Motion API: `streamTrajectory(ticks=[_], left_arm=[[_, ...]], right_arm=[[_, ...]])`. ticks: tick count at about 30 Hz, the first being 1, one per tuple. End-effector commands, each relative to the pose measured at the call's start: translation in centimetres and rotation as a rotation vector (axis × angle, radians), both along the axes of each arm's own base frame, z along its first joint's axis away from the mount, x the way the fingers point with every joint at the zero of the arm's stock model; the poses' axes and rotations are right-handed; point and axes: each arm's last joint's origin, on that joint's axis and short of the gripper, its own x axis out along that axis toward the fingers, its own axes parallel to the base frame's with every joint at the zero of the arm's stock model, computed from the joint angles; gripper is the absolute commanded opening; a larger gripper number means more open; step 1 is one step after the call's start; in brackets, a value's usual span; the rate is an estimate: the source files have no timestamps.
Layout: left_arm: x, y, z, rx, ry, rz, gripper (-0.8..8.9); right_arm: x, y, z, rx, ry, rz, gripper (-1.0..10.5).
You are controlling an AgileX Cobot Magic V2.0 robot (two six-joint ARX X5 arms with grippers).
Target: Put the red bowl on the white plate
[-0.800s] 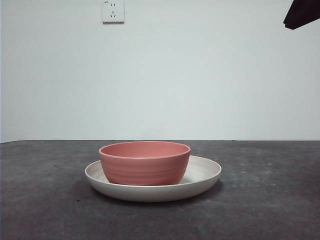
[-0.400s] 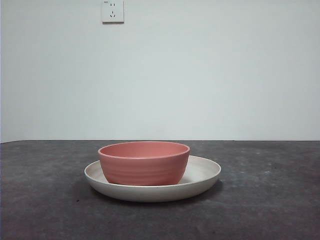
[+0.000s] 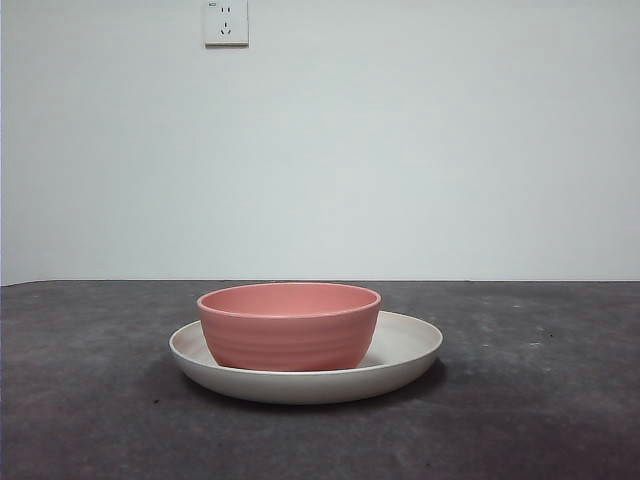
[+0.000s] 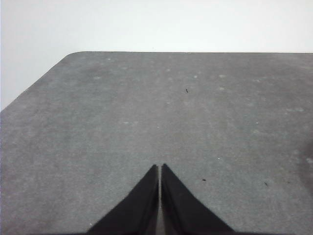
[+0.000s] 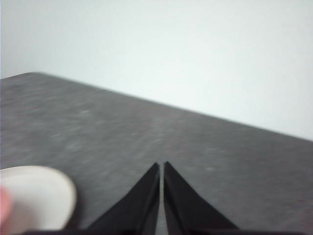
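The red bowl (image 3: 289,325) stands upright inside the white plate (image 3: 410,345) on the dark table, in the middle of the front view. No arm shows in the front view. In the right wrist view my right gripper (image 5: 161,165) is shut and empty above the table, with the plate's edge (image 5: 41,196) and a sliver of the bowl (image 5: 4,205) off to one side. My left gripper (image 4: 160,167) is shut and empty over bare table; the bowl and plate are out of its view.
A white wall socket (image 3: 226,22) is on the wall behind. The dark grey table (image 3: 540,400) stretches to both sides of the plate. The table's rounded far corner (image 4: 73,54) shows in the left wrist view.
The black arm tip at the front view's top right corner has left the picture. The bowl and plate stay where they were.
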Motion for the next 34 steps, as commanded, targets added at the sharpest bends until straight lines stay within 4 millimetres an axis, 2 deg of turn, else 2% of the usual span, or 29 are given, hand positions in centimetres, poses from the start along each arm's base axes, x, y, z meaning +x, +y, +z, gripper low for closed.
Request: streamTrajectory(ticks=[1, 8, 14, 25, 34], left_arm=[[0.1, 0.0, -0.7, -0.003, 0.022, 0.006, 0.09], [0.1, 0.0, -0.7, -0.003, 0.022, 0.006, 0.09], [0.1, 0.0, -0.7, -0.003, 0.022, 0.006, 0.09], [0.1, 0.0, -0.7, -0.003, 0.022, 0.006, 0.09], [0.1, 0.0, -0.7, -0.003, 0.022, 0.006, 0.09]], right_arm=[[-0.3, -0.2, -1.6, -0.004, -0.05, -0.055, 0.1], [-0.6, -0.5, -6.0, 0.012, -0.049, -0.153, 0.1], [-0.5, -0.6, -8.5, 0.08, -0.007, -0.2, 0.1], [-0.8, -0.6, -10.3, 0.071, 0.169, -0.211, 0.1], [-0.8, -0.6, -10.1, 0.074, 0.148, -0.21, 0.1]])
